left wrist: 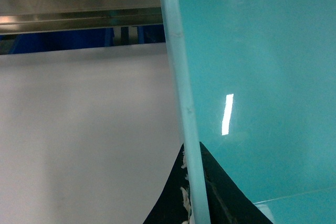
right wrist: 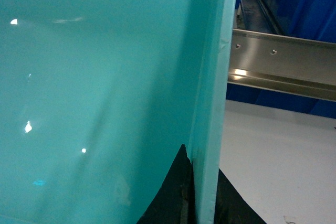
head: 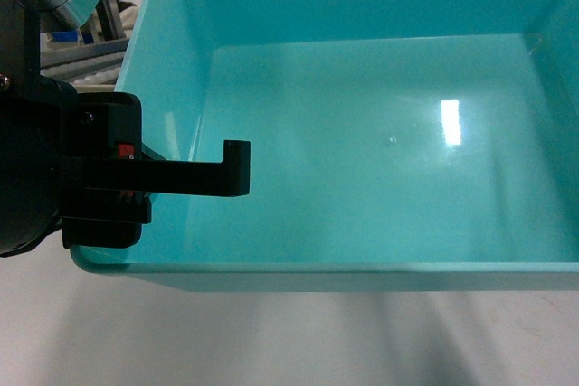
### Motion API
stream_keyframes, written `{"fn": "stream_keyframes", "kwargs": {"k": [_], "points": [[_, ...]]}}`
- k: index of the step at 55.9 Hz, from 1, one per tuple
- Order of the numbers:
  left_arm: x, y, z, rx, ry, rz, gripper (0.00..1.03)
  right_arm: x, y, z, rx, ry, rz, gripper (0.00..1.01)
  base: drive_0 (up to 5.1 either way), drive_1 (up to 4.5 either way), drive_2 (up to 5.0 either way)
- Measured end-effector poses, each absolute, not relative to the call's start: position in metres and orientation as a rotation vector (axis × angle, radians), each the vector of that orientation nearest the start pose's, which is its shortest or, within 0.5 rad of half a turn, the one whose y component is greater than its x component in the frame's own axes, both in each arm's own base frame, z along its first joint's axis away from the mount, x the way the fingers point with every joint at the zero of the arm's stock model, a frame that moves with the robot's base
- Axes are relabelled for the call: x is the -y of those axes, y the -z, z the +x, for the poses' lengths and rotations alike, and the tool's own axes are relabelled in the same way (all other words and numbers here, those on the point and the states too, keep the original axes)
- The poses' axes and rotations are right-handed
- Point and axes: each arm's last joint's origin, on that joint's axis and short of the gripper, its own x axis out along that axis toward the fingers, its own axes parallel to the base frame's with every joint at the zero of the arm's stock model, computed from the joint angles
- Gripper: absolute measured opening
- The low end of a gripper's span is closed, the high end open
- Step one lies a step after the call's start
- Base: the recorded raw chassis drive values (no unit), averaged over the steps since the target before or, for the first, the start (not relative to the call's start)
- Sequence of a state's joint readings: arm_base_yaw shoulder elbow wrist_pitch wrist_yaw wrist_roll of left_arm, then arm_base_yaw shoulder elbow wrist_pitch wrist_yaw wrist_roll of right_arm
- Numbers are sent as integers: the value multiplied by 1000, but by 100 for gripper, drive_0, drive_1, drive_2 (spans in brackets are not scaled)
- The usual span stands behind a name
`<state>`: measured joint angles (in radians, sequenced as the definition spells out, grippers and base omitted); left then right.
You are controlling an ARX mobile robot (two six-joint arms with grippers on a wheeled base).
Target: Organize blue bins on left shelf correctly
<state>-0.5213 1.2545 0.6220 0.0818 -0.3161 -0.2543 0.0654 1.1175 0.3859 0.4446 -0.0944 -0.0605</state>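
left gripper [head: 185, 178] nearest, black, fingers astride bin's left wall, pinching it | bin [head: 362, 160] pale turquoise, glossy, nothing inside, fills head view, right side cut off, over pale table top | right gripper [right wrist: 202, 198] only dark fingers showing, clamped on bin's right wall | shelf rail [right wrist: 283, 64] steel, behind, mostly hidden
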Motion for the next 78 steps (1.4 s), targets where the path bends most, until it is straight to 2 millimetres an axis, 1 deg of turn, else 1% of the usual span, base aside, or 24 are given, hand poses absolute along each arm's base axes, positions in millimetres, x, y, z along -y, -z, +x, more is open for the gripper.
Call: {"fn": "stream_keyframes", "kwargs": {"k": [40, 78], "points": [[118, -208, 223, -524, 134, -23, 2, -17, -194, 219, -284, -167, -55, 2, -490, 250, 250], [118, -208, 223, -526, 134, -22, 2, -17, -194, 218, -285, -167, -55, 2, -489, 160, 325]]}}
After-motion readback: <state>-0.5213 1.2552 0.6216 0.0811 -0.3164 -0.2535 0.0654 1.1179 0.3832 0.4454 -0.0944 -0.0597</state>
